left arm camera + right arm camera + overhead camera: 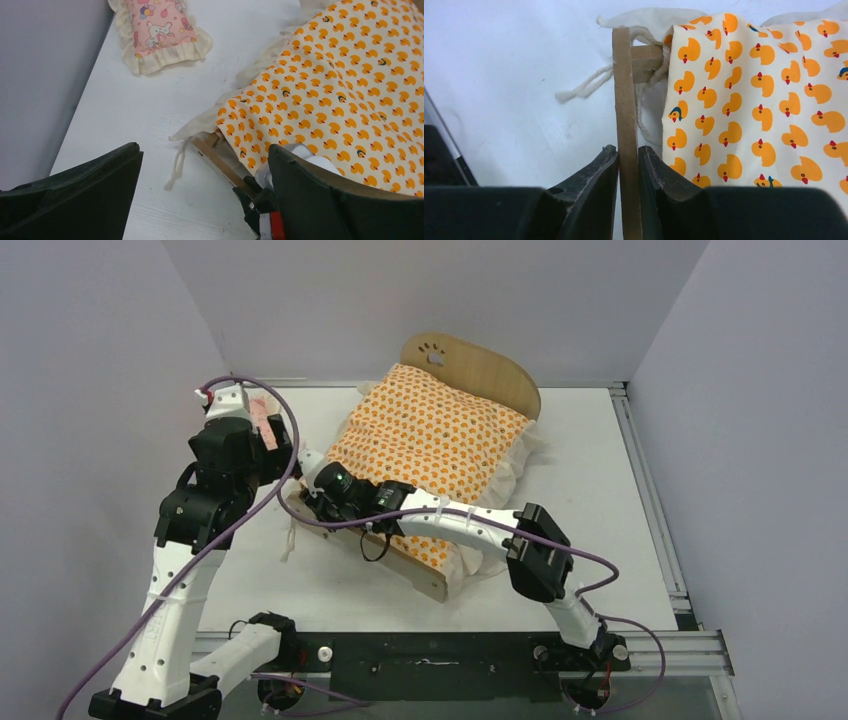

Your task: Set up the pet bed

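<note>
The pet bed (480,365) lies diagonally on the table, its paw-print headboard at the back, with the orange duck-print mattress cushion (430,440) over it. My right gripper (628,150) is opening around the thin plywood footboard (624,90) near its left corner, one finger on each face. In the top view that gripper (305,502) sits at the bed's near-left corner. My left gripper (204,150) hangs open above bare table just left of that corner, holding nothing. The footboard (220,162) runs toward its right finger.
A small pink frilled pillow (160,27) lies on the table at the back left, partly behind the left arm (263,422). A loose cream tie string (584,89) trails from the cushion corner. Grey walls close in on the left, the back and the right.
</note>
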{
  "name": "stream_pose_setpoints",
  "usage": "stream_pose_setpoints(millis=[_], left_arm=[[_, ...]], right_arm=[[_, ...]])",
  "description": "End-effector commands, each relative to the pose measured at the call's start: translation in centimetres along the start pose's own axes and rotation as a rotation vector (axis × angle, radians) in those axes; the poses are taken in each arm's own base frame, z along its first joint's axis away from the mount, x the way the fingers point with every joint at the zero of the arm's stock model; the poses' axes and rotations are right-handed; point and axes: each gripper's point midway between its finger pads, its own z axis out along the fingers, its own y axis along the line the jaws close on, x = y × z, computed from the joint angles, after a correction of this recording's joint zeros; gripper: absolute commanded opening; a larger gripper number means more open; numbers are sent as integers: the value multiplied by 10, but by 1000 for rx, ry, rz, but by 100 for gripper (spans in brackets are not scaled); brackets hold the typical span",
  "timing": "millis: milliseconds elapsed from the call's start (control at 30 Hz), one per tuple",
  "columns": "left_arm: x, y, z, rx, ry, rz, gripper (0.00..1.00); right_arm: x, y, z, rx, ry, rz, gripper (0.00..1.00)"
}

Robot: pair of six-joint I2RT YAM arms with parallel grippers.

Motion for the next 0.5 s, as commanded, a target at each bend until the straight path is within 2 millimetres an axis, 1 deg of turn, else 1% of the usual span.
stream_pose_setpoints(millis=[0, 33, 100, 133, 167, 233, 300, 333, 367, 467], left_arm=[[-1, 11, -14, -45, -10, -45, 96], [6, 10, -13, -41, 12, -66, 96], [21, 3, -11, -12, 60, -119, 96], [30, -2, -10, 7, 86, -151, 96], [38, -8, -9, 30, 115, -180, 96], [55, -18, -7, 65, 181, -238, 96], [70, -25, -6, 84, 230, -293, 96], [75, -27, -7, 89, 243, -327, 96], [79, -27, -8, 90, 246, -361, 96], [79, -24, -13, 79, 217, -454, 96]], right_arm=[[-77, -61, -22, 86, -161, 144, 30], [-86, -66, -32, 57, -172, 118, 38], [-97, -85, -57, 35, -186, 59, 51], [-104, -103, -77, 50, -203, 26, 57], [-105, -123, -92, 84, -208, 0, 63], [-102, -164, -120, 140, -215, -51, 72], [-94, -214, -146, 211, -225, -64, 75], [-89, -243, -159, 253, -227, -59, 75], [-84, -269, -173, 287, -227, -50, 76], [-73, -332, -206, 351, -236, -62, 76]])
